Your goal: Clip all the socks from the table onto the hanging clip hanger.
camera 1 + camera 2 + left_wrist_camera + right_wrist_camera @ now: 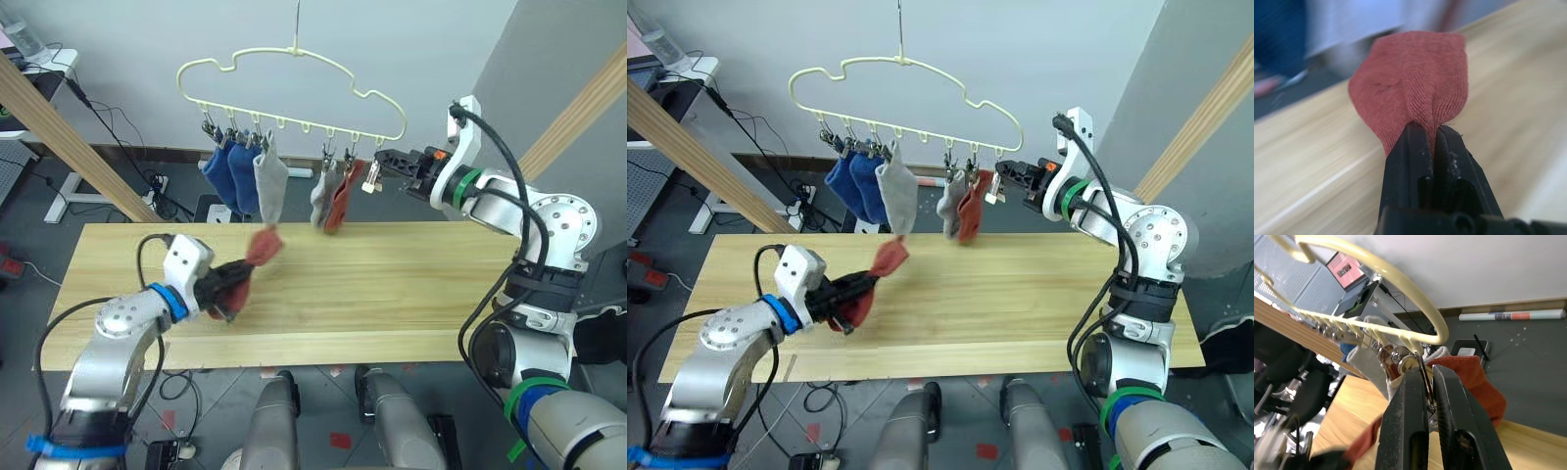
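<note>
I see a plain white wall (392,49), dark grey floor (29,211) with black cables (113,122), and slanted wooden poles (69,137)

Five socks (257,176) clipped on clip hanger (294,88), rust-red sock (257,255) above table (392,294)

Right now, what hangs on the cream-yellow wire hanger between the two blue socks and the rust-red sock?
Two light grey socks hang there, seen in the left eye view.
</note>
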You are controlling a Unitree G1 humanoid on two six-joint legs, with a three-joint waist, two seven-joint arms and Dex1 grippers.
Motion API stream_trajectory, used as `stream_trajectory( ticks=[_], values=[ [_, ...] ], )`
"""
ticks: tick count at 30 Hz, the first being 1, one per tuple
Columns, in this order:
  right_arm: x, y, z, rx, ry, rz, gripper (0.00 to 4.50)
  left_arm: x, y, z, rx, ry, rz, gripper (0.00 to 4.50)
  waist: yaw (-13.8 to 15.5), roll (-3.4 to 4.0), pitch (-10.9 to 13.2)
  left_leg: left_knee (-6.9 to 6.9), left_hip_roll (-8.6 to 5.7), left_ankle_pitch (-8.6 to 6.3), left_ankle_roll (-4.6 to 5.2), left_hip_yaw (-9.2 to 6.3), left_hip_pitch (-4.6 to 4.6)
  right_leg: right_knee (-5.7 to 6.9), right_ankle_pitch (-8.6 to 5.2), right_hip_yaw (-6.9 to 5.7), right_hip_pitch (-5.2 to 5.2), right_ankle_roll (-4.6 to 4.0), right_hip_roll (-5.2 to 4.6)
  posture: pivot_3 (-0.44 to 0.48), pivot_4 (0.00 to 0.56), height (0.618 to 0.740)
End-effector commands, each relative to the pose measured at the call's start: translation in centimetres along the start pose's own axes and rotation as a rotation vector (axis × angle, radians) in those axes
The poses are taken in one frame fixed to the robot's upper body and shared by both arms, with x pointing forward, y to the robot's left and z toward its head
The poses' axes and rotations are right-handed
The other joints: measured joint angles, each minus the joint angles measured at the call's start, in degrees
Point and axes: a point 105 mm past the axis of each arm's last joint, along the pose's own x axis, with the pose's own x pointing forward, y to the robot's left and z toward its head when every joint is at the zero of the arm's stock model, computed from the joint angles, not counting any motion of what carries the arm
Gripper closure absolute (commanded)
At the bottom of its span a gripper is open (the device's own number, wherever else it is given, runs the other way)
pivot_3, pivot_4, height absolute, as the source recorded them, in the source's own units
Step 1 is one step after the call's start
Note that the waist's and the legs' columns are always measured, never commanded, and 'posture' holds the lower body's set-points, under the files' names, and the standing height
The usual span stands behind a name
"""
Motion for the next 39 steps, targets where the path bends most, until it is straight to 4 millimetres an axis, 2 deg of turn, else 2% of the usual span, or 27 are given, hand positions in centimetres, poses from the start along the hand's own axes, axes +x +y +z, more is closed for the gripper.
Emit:
stream_trajectory(
  ticks=[1, 4, 8, 15, 18, 27, 33, 39],
  values=[
    [-0.1, -0.4, -0.1, 0.091, 0.031, -0.005, 4.25, 0.5, -2.3, 3.9, 0.147, -0.166, -0.102, 4.49, 0.2, 0.01, 0.0, 0.0, -0.03, 0.0, 0.0, -0.02, 0.0, -0.01, 0.0, -0.02, 0.0, 0.0, 0.01, 0.016, 0.349, 0.74],
    [-0.2, -0.2, -0.1, 0.13, 0.055, 0.01, 4.25, 1.0, -2.6, 4.9, 0.188, -0.231, -0.117, 4.49, 0.2, 0.01, 0.0, 0.03, -0.05, 0.0, 0.01, -0.06, 0.0, -0.01, 0.0, -0.08, 0.04, 0.0, 0.04, 0.013, 0.349, 0.74],
    [-0.4, 0.8, -0.4, 0.237, 0.12, 0.093, 4.25, 2.7, -2.1, 5.6, 0.282, -0.287, -0.111, 4.49, 0.2, 0.01, 0.0, 0.02, -0.06, 0.0, 0.01, -0.03, -0.05, -0.12, 0.0, -0.07, 0.04, 0.0, 0.06, 0.0, 0.353, 0.74],
    [-0.4, 1.4, -0.6, 0.241, 0.134, 0.098, 4.25, 3.9, -2.1, 5.1, 0.315, -0.307, -0.144, 4.49, -0.1, 0.02, 0.0, 0.0, -0.03, -0.07, 0.13, -0.05, -0.26, -0.21, 0.01, -0.09, -0.1, 0.0, 0.1, -0.018, 0.354, 0.74],
    [-0.3, 1.5, -0.8, 0.257, 0.136, 0.097, 4.25, 4.1, -2.0, 5.0, 0.316, -0.313, -0.135, 4.49, -0.1, 0.02, 0.0, 0.0, -0.04, -0.08, 0.14, -0.06, -0.3, -0.2, 0.01, -0.1, -0.13, 0.0, 0.1, -0.023, 0.355, 0.74],
    [-0.4, 1.2, -1.4, 0.265, 0.151, 0.067, 4.25, 4.0, -1.3, 6.3, 0.379, -0.39, -0.095, 4.49, -0.1, 0.02, 0.0, 0.04, -0.04, -0.08, 0.14, -0.07, -0.34, -0.21, 0.01, -0.11, -0.12, 0.01, 0.1, -0.02, 0.351, 0.74],
    [-0.5, 0.7, -1.5, 0.273, 0.155, 0.042, 4.25, 3.9, -0.9, 6.1, 0.393, -0.392, -0.071, 4.49, -0.1, 0.01, 0.0, 0.05, -0.04, -0.08, 0.14, -0.09, -0.34, -0.2, 0.01, -0.13, -0.12, 0.01, 0.1, -0.015, 0.343, 0.74],
    [-0.3, 1.2, -1.5, 0.298, 0.162, 0.072, 4.25, 4.3, -0.7, 5.8, 0.424, -0.395, -0.051, 4.49, -0.1, 0.01, 0.0, 0.05, -0.04, -0.08, 0.14, -0.09, -0.34, -0.2, 0.01, -0.14, -0.11, 0.01, 0.1, -0.015, 0.339, 0.74]
  ],
)
